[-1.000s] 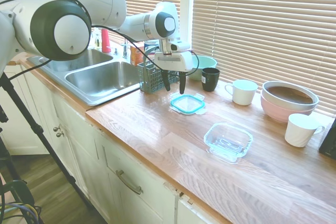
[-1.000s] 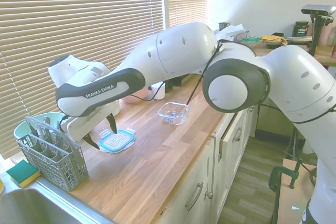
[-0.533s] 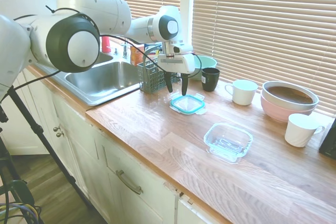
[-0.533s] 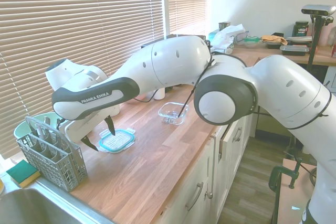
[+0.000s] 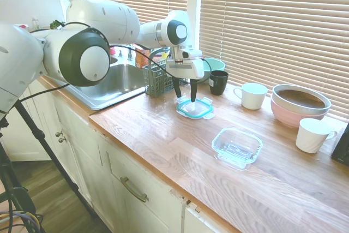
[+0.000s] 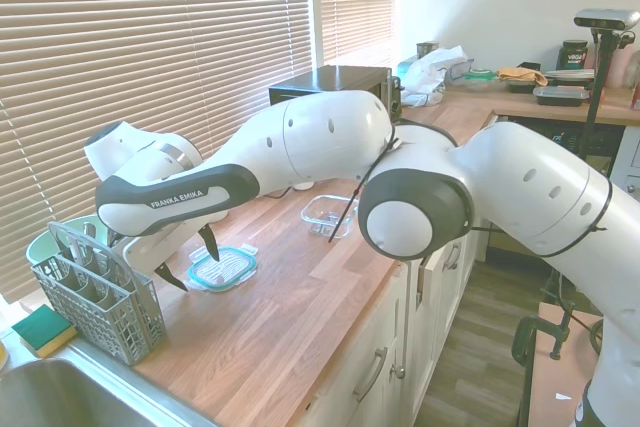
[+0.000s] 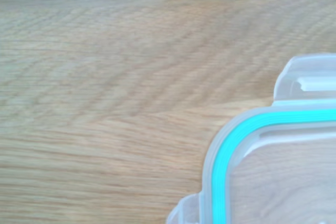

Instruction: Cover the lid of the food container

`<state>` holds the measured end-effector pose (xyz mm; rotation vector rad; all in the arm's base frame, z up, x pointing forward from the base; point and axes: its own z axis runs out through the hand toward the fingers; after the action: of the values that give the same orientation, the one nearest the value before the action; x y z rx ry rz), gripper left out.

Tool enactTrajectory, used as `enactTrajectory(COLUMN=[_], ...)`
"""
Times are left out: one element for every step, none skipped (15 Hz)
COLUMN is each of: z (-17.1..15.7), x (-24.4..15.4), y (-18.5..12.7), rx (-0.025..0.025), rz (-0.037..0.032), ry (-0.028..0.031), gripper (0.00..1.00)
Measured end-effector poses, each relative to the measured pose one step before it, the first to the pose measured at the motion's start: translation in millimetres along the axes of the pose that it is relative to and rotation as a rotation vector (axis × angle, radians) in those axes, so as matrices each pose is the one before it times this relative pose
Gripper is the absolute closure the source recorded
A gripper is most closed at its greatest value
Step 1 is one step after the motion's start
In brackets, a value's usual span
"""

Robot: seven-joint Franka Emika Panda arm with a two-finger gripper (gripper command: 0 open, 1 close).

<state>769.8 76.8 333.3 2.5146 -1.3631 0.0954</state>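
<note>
The gripper (image 5: 185,95) hung with its two dark fingers spread apart and pointing down, low over the left edge of the lid (image 5: 195,108), gripping nothing; whether a fingertip touched the rim could not be told. The lid lay flat on the wooden counter (image 5: 163,135) (teal rim up, clear snap tabs sticking out), just right of the grey cutlery basket (image 5: 158,80). The food container (image 5: 236,147), clear glass, stood apart from it, nearer and to the right on the same counter. In the second exterior view the gripper (image 6: 190,263) straddled the lid's (image 6: 225,267) edge on the basket side, and the arm's bulk hid part of the container (image 6: 328,215). The wrist view caught only one corner of the lid (image 7: 273,161), the rest cut off, with bare wood grain around it. A black mug (image 5: 218,82) stood behind the lid.
</note>
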Motion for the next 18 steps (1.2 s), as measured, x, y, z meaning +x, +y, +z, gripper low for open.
enactTrajectory(z=[2.10, 0.84, -0.27, -0.24, 0.36, 0.16, 0.13, 0.60, 0.69, 0.38, 0.27, 0.10, 0.28, 0.22, 0.31, 1.45, 1.39, 0.96], x=[-0.06, 0.30, 0.19, 0.06, -0.17, -0.03, 0.25, 0.38, 0.28, 0.33, 0.23, 0.17, 0.55, 0.54, 0.71, 1.39, 1.13, 0.13], y=[-1.46, -1.30, 0.15, 0.30, 0.47, 0.18, 0.30, 0.51, 0.54, 0.45, 0.21, 0.14, 0.35, 0.35, 0.54, 0.91, 0.69, 0.24], rx=[-0.00216, -0.00028, -0.00489, -0.00505, -0.00510, -0.00182, -0.00139, -0.00312, -0.00395, -0.00331, -0.00181, -0.00121, -0.00251, -0.00250, -0.00347, -0.00755, -0.00606, -0.00435], rz=[0.00017, 0.00076, 0.00106, 0.00074, 0.00019, 0.00014, 0.00050, 0.00073, 0.00112, 0.00107, 0.00039, 0.00030, 0.00119, 0.00160, 0.00239, 0.00334, 0.00250, 0.00119], ry=[0.00035, 0.00114, -0.00142, -0.00142, -0.00193, -0.00080, -0.00069, -0.00145, -0.00129, 0.00044, 0.00078, 0.00118, 0.00261, 0.00276, 0.00286, 0.00494, 0.00339, 0.00122], gripper=[0.00, 0.00, 0.00, 0.00, 0.00, 0.00, 0.00, 0.00, 1.00, 1.00, 1.00, 1.00, 1.00, 1.00, 1.00, 1.00, 1.00, 1.00])
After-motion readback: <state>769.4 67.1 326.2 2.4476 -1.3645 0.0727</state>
